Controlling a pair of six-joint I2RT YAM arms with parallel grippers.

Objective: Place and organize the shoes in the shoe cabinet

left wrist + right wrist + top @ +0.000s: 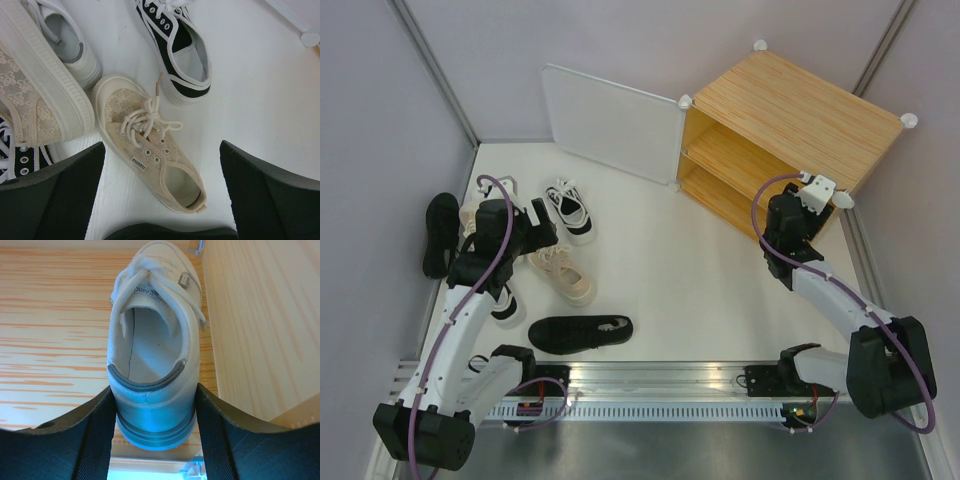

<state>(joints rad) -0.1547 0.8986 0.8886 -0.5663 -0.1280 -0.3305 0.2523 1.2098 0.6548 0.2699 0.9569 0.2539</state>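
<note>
Right tool (155, 412) grips a white sneaker (150, 335) inside the shoe cabinet (800, 110).
Only the right wrist view shows it; the left tool (162, 147) hangs open above a beige shoe (125, 110) on the table (250, 100).

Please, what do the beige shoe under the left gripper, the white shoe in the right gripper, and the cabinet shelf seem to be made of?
Beige shoe: probably lace-like fabric, matte, patterned weave; rubbery-looking sole.
White shoe: smooth leather or imitation, slight sheen, grey heel trim.
Cabinet shelf: wood or wood-look laminate, striped orange grain.
</note>
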